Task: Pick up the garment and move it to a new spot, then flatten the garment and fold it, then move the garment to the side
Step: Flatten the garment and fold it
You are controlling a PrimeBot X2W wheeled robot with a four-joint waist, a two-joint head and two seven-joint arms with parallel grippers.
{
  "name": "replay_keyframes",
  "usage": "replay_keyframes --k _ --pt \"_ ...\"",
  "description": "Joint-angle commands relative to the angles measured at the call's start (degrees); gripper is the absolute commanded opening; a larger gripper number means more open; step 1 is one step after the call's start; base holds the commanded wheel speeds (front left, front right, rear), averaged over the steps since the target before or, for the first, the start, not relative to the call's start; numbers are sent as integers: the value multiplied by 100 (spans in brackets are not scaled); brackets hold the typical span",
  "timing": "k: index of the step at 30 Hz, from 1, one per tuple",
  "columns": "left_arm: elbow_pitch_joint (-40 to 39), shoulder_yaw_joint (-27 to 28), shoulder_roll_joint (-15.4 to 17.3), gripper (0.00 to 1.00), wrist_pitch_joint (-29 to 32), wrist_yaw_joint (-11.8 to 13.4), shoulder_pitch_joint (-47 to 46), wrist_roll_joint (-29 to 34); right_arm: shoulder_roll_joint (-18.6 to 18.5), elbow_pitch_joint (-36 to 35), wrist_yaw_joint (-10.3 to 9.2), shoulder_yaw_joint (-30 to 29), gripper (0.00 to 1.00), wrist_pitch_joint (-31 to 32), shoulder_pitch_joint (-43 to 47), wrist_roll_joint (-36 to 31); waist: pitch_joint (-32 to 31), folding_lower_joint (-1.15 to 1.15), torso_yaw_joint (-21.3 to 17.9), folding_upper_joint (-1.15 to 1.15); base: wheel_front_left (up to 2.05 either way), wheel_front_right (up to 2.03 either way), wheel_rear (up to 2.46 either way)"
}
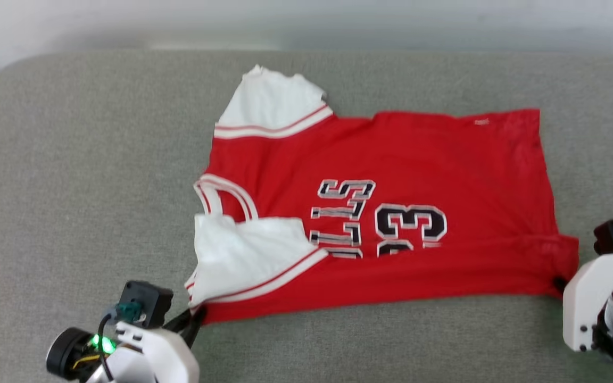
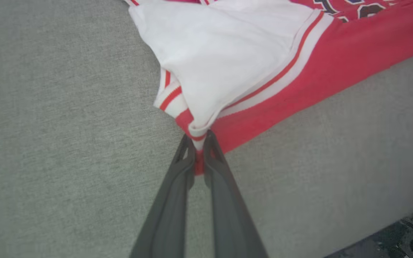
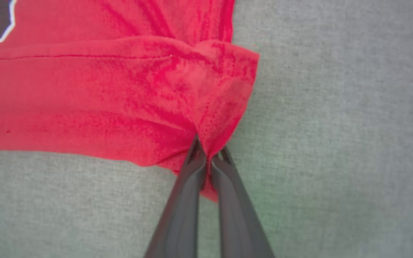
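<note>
Garment (image 1: 418, 159) in left claw (image 2: 199, 139), right claw (image 3: 208, 150)

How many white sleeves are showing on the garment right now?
2: far sleeve at the garment's far edge; near sleeve folded over the print, by the left gripper.

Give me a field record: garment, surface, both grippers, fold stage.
garment: red basketball T-shirt with white sleeves and black number print, lying sideways, collar toward the robot's left
surface: grey fabric cushion
left gripper: shut on the near corner at the sleeve end
right gripper: shut on the near corner at the hem end
fold stage: near long edge lies over part of the print; fold looks unfinished
</note>
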Motion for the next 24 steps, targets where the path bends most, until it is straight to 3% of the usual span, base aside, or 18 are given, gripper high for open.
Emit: replay_keyframes --k 1,9,16,24 --pt "-29 40 124 0 -11 34 194 -53 -87 -94 -6 -3 0 101 254 66 -309 0 -107 0 0 0 0" --pt "-304 -135 492 0 123 87 978 -166 -203 -910 -7 -289 0 472 1096 281 -717 0 -171 0 0 0 0" --pt "-274 -311 343 0 65 65 1357 -370 29 -1296 -6 -533 0 799 1837 319 -825 0 -218 0 0 0 0" --pt "43 -413 195 0 30 -214 1315 -546 243 -1167 -6 -487 0 817 1958 306 -808 0 -287 0 0 0 0"
